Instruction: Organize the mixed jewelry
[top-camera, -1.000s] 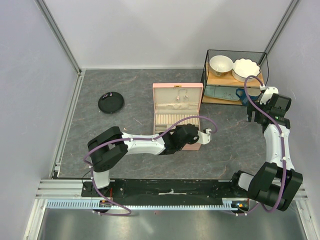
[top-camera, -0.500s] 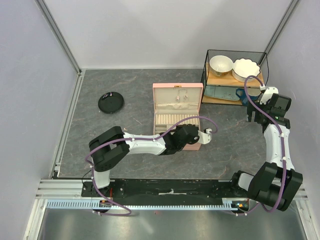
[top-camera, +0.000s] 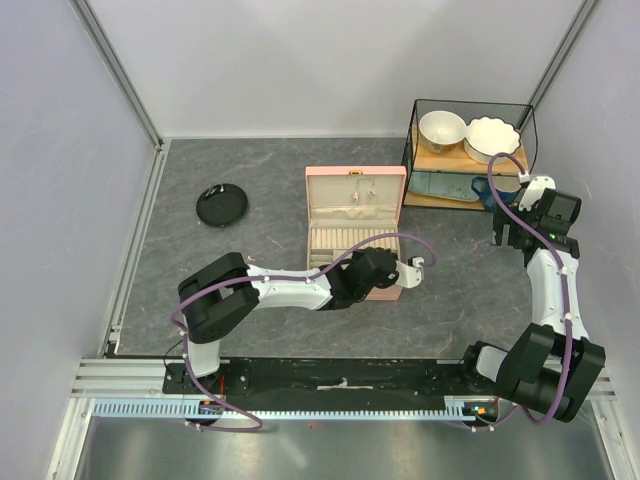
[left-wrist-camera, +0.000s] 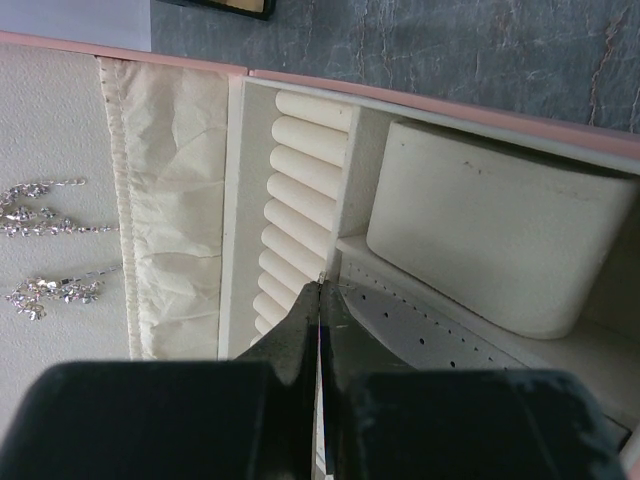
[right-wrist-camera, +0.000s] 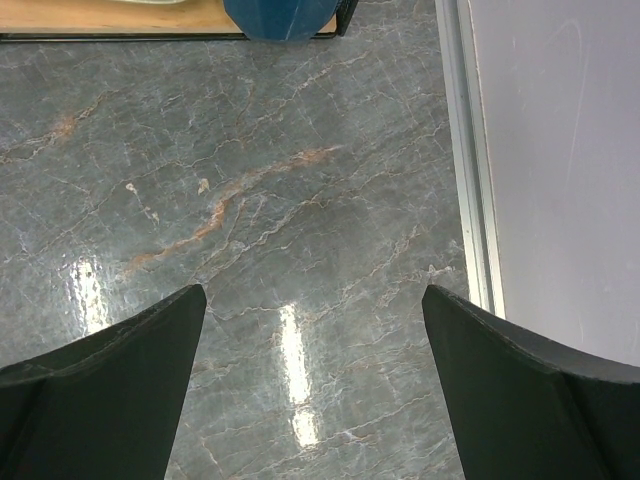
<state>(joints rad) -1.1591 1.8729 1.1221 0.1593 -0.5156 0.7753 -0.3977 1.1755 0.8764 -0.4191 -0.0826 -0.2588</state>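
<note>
The left end effector (left-wrist-camera: 320, 292) is clenched, its fingers pressed flat together with nothing visible between the tips. It hangs over the open pink box (left-wrist-camera: 450, 108), tip above the divider between the row of ring rolls (left-wrist-camera: 300, 200) and the perforated tray (left-wrist-camera: 420, 330). The mixed jewelry (left-wrist-camera: 42, 291) in view lies on the cream lining of the opened lid (left-wrist-camera: 60, 120). In the left wrist view it sits at 9 o'clock from the fingertips, apart from them and beyond the gathered pocket (left-wrist-camera: 175, 200). In the top view the lid is at 12 o'clock from this end effector. Each piece has its long axis running 9 to 3 o'clock in the wrist view, crosswise to the closed finger line. Judgement: a pick there calls for the left end effector to open first, then travel toward 9 o'clock in that view. The left arm is the nearer one. The right end effector (right-wrist-camera: 312, 300) is released, jaws wide, over bare bench (right-wrist-camera: 250, 200) at 3 o'clock of the box and well apart from it. Count: two pale sparkling drop pieces on the lid, the upper one trailing a second strand. There is also one pink box, one cushion pad (left-wrist-camera: 490, 230) and one black dish (top-camera: 221, 206) at 9 o'clock of the box, its contents too small to tell.
</note>
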